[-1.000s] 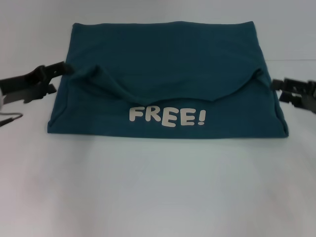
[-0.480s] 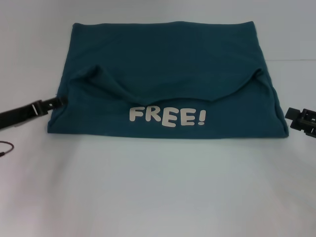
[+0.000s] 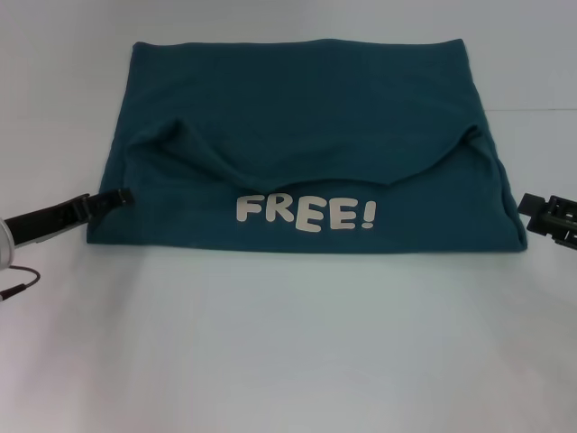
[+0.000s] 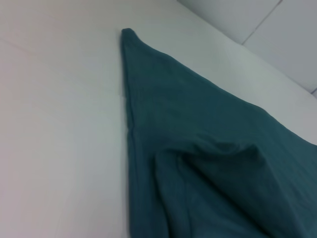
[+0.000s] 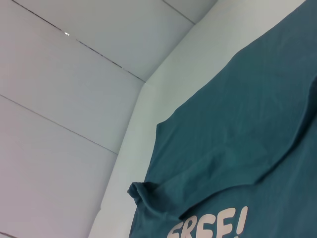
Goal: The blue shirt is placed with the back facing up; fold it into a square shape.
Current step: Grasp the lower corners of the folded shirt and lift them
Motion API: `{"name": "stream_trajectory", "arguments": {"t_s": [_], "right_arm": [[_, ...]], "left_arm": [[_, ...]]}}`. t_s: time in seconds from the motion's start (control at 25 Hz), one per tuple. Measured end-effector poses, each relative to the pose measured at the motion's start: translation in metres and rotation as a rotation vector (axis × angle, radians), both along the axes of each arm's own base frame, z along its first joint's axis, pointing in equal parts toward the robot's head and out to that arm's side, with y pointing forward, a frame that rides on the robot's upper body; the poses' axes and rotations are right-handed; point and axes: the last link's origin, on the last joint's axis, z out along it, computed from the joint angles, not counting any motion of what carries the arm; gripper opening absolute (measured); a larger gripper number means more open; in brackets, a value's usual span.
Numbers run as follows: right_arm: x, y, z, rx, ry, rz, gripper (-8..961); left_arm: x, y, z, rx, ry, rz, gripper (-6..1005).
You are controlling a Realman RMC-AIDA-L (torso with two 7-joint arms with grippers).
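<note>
The blue shirt [image 3: 297, 117] lies folded into a wide rectangle on the white table, with its far part doubled forward in a curved flap. White "FREE!" lettering [image 3: 305, 213] shows on the near layer, below the flap edge. My left gripper [image 3: 122, 195] lies low at the shirt's left edge, its tip touching or just over the cloth. My right gripper [image 3: 534, 207] sits just off the shirt's near right corner. The left wrist view shows the shirt [image 4: 208, 148] with its left edge and a raised fold. In the right wrist view the shirt [image 5: 237, 129] and lettering [image 5: 208, 228] appear.
The white table [image 3: 288, 343] stretches bare in front of the shirt and at both sides. A thin cable [image 3: 18, 287] hangs beside the left arm. White wall panels [image 5: 74, 74] stand behind the table's far edge.
Both grippers have come down from the flap's upper corners to the shirt's near side edges. The left one has since edged in toward the cloth. The shirt has kept its shape.
</note>
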Motion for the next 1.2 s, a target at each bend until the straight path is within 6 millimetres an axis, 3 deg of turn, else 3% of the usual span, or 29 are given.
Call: {"name": "stream_trajectory", "arguments": {"t_s": [1.2], "right_arm": [[0.008, -0.004, -0.001, 0.011, 0.0, -0.034, 623]], "left_arm": [[0.008, 0.008, -0.023, -0.076, 0.072, 0.003, 788]]}}
